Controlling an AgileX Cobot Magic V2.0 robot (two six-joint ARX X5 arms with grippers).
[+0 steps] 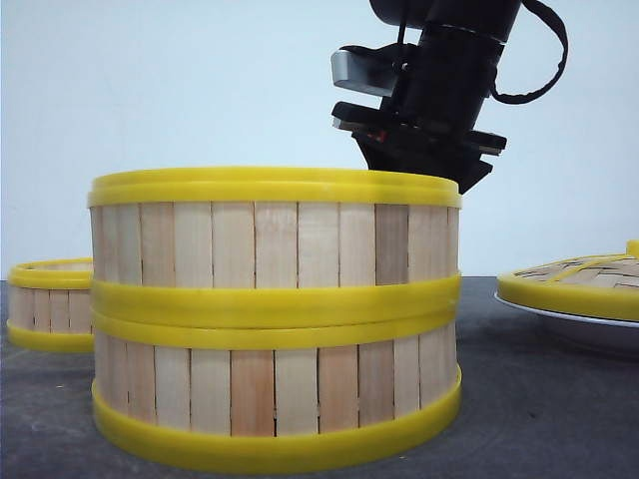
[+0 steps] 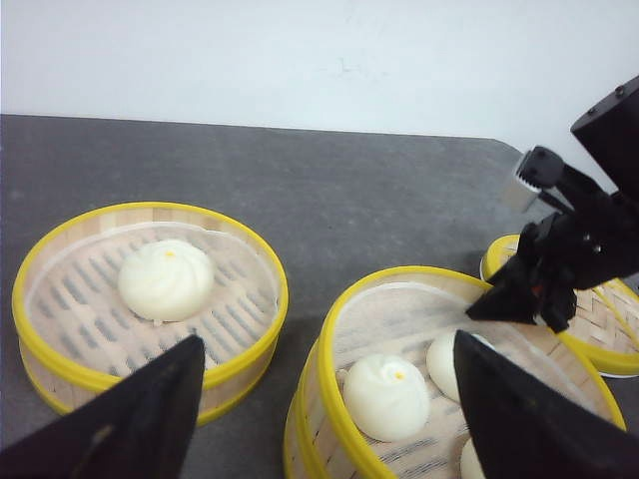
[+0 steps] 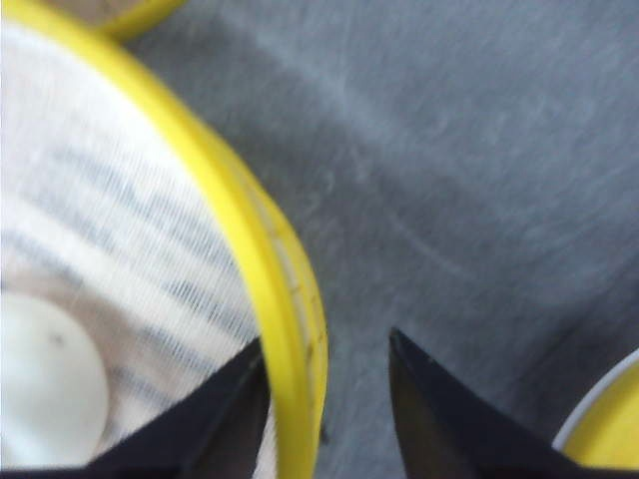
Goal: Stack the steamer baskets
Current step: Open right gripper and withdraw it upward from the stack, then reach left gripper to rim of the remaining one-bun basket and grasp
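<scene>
The right arm [image 1: 439,90] reaches down behind the two stacked steamer baskets [image 1: 275,319] in the middle of the dark desk [image 1: 539,399]. Its jaws stand slightly apart, straddling the top basket's yellow rim [image 3: 285,289], one finger inside and one outside. The left gripper [image 2: 319,419] hangs spread wide above, holding nothing. A third basket [image 2: 150,299] sits close beside the stack.

Two stacked baskets [image 1: 275,319] between third basket [image 1: 50,304] and lid [image 1: 579,284]

Dark grey table [image 1: 539,419]; basket stack [image 1: 276,319]; lone basket [image 1: 50,304]; plate [image 1: 584,324]
</scene>
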